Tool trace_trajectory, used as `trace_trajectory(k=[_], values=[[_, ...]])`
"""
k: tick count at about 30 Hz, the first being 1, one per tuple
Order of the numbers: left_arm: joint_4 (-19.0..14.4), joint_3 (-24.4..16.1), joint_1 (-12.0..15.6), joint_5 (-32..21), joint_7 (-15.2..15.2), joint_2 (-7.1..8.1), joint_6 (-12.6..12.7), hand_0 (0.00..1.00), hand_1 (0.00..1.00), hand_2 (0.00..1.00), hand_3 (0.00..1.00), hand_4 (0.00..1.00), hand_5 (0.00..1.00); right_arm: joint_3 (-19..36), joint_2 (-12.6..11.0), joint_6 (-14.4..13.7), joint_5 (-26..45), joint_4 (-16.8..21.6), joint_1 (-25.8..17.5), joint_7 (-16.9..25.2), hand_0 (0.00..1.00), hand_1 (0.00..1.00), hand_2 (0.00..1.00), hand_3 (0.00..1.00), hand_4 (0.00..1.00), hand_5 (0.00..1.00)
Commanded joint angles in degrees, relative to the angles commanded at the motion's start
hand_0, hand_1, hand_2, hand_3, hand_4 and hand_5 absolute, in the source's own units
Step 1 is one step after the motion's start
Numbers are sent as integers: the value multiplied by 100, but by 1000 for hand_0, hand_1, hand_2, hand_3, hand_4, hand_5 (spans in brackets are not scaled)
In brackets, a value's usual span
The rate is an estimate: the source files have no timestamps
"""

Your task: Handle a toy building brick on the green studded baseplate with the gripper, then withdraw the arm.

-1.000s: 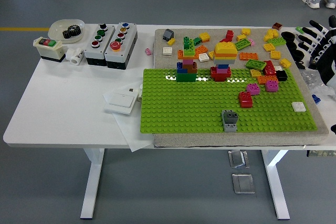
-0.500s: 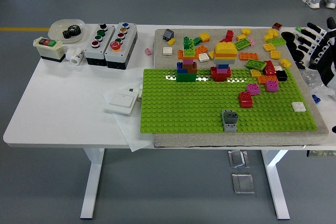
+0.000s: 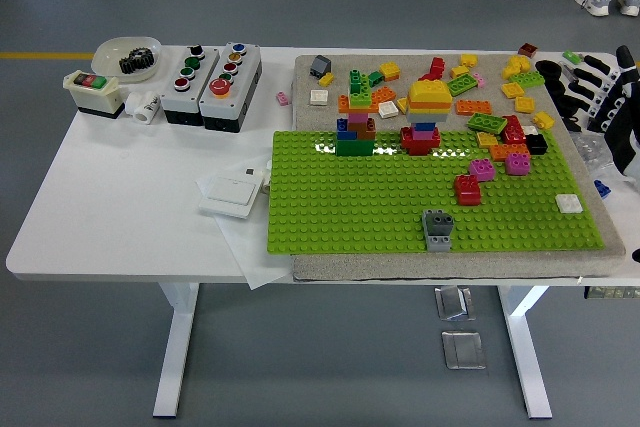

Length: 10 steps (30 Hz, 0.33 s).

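Right hand (image 3: 598,97) sits about where it was before, nearly off frame, fingers spread and holding nothing. Bricks on green baseplate (image 3: 400,217) unchanged, grey brick (image 3: 437,228) included.

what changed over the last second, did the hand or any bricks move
The right hand stayed almost in place near the table's right edge, fingers spread and holding nothing. No brick was gripped or released. The baseplate, the grey brick, the red brick and the white tile sit where they were. The left arm is out of view.
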Motion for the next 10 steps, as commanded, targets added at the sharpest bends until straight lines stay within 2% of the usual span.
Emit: trace_trajectory(k=[4, 5, 10], values=[[0, -2, 3, 33, 15, -7, -6, 780, 707, 605, 541, 533, 554, -16, -8, -111, -88, 2, 0, -44, 855, 805, 829, 837, 998, 936], [0, 5, 2, 34, 14, -6, -8, 780, 707, 605, 541, 533, 553, -18, -11, -135, -117, 4, -1, -50, 858, 805, 827, 830, 998, 813], [0, 77, -1, 0, 7, 8, -24, 780, 707, 605, 541, 533, 553, -72, -22, -311, -299, 9, 0, -103, 858, 805, 827, 830, 998, 813]])
